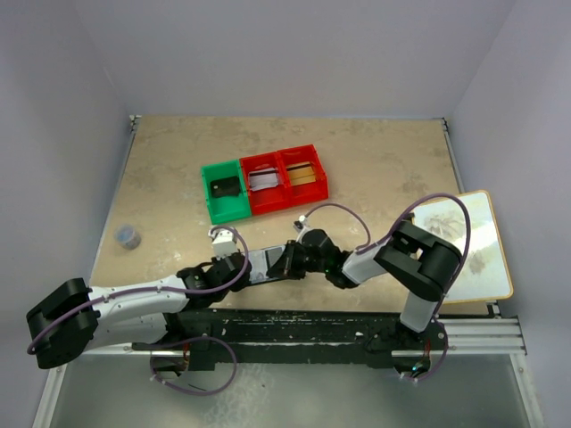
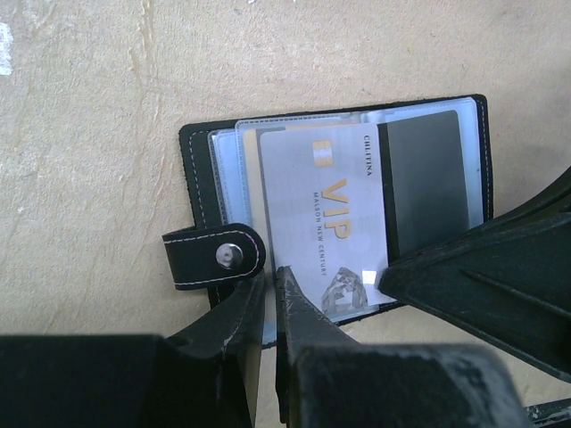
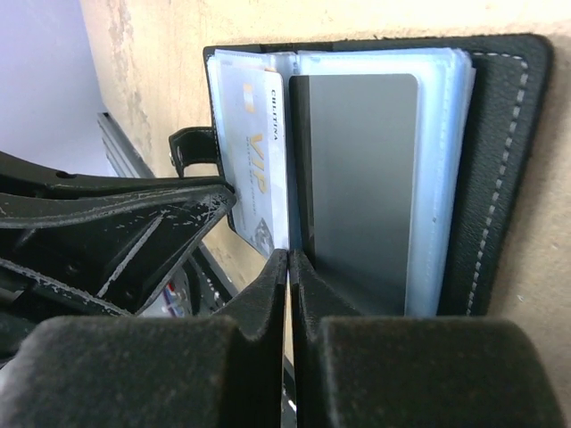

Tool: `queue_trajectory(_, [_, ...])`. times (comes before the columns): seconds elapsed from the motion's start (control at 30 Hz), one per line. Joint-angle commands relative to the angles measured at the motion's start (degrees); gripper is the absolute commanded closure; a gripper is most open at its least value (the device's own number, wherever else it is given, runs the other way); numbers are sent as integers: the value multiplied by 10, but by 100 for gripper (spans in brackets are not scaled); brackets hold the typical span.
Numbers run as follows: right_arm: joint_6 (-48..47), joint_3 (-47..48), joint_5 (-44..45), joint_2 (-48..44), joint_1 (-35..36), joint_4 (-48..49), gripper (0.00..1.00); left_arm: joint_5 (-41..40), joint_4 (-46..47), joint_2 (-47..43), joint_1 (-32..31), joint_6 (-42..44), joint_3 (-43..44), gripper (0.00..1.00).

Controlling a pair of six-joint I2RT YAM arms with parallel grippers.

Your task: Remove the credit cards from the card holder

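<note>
Left gripper point(image 2: 270, 278) pinches the open holder point(image 2: 196, 169) by its clear plastic sleeves, beside the snap tab, at the tan table's point(image 1: 375, 160) near middle. Right gripper point(image 3: 288, 259) is clenched at two flat sleeved cards: one glossy silver card point(image 2: 312, 205), one matte grey card point(image 2: 428, 187). Farther off stand one green bin point(image 1: 227, 212) and two red bins point(image 1: 268, 206).

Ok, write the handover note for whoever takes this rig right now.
Left gripper: shut, looks clamped on the holder at its near edge.
Right gripper: shut at the VIP card edge; whether it pinches the card cannot be told.
The holder lies open between the grippers, with the VIP card and the grey card in its sleeves.
Done: green bin holds a black card; red bins hold a silver card and a gold card.
Left: pull out the two cards in the holder.
</note>
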Motion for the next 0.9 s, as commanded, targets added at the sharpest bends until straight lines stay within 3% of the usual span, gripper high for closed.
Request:
queue_trajectory(0.0, [-3, -18, 7, -31, -14, 25, 98, 6, 10, 1, 1, 3, -8, 94])
queue_trajectory(0.4, [-8, -40, -6, -38, -31, 33, 99, 4, 15, 8, 1, 4, -4, 93])
queue_trajectory(0.73, [-23, -10, -27, -6, -32, 52, 75, 10, 20, 5, 1, 13, 0, 93])
queue_trajectory(0.87, [-31, 2, -21, 4, -32, 41, 71, 11, 20, 6, 1, 14, 0, 93])
